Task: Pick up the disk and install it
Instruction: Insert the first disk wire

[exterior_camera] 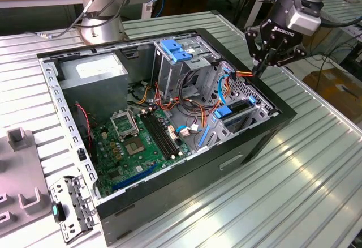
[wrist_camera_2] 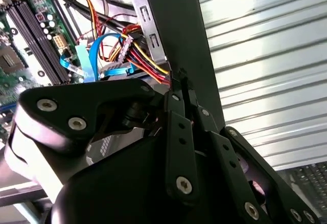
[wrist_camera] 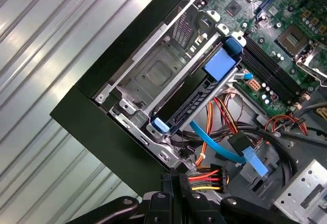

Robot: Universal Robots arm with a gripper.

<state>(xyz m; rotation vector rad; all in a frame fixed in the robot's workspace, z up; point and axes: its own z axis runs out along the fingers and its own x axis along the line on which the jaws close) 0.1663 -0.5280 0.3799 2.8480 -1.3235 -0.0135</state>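
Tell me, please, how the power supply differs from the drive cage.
The power supply is a closed grey box with a white sticker; the cage is open bare metal topped by a blue latch. The cage stands taller than the power supply. Both sit inside the case.

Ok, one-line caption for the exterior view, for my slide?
Gripper shut over the open PC case's back corner, at the colored power wires, above the blue-railed disk seated in its bay.

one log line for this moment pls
gripper: shut, above case edge | held: power connector | disk: in drive bay, blue rails showing, not held
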